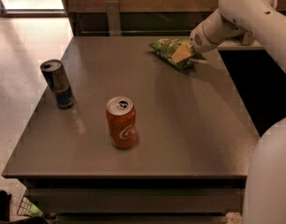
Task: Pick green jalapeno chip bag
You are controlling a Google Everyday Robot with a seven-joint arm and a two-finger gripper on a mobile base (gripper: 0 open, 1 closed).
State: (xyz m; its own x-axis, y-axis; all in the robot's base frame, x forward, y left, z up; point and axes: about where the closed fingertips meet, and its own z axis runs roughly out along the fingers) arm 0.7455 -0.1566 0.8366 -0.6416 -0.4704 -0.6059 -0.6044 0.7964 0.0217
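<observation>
Three things sit on the dark grey bench (pixel 189 125). The green jalapeno chip bag (pixel 164 49) lies near the far edge, right of centre, wrinkled and glossy, with lighter patches. The gripper (pixel 182 54) is right on top of the bag's right part, its pale yellowish tip pressed against the foil. Whether it is spread or closed around the bag cannot be told from this view. The white arm (pixel 246 8) reaches in from the upper right corner and slopes down to the bag. An orange-red soda can (pixel 121 122) stands upright near the middle of the bench, toward the front. A slim blue-and-silver can (pixel 58 84) stands upright near the left edge, well apart from the bag.
</observation>
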